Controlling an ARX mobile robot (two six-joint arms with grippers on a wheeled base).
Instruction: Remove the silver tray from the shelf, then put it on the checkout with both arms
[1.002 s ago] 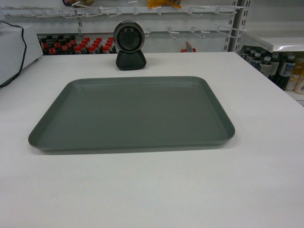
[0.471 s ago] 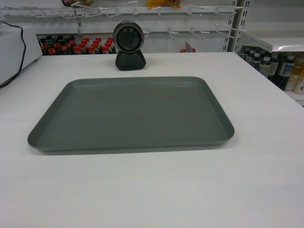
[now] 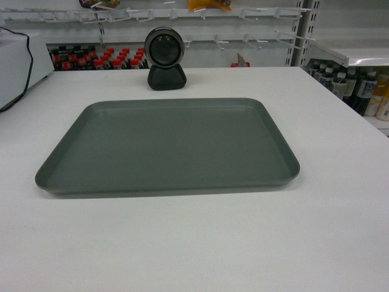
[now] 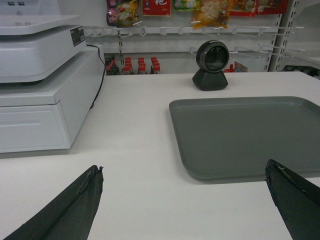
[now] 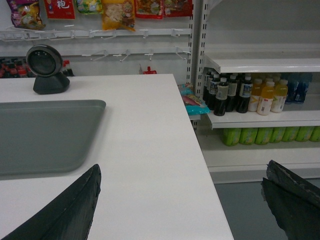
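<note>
Though the tray lies flat on the counter, the job looks barely begun from where I stand.

Grey-green tray: the grey-green tray (image 3: pixel 167 146) rests flat on the checkout (image 3: pixel 194 243), its long edge facing the robot, with the scanner (image 3: pixel 165 58) just beyond its far rim.

Left gripper: the left gripper (image 4: pixel 192 200) hangs with its fingers (image 4: pixel 75 205) spread wide and nothing between them; the tray's near left corner sits ahead of the right-hand fingertip, apart from it.

Right gripper: the right gripper (image 5: pixel 182 200) is likewise spread wide and empty; the tray's right end lies ahead of and outside the left fingertip, untouched.

Shelf: the store shelf (image 5: pixel 260 65) with drinks stands off beyond the right fingertip, past the counter's edge.

Done: by my reckoning, nothing yet but opening the grippers.

Left: taking the silver tray off the shelf and placing it on the checkout.
</note>
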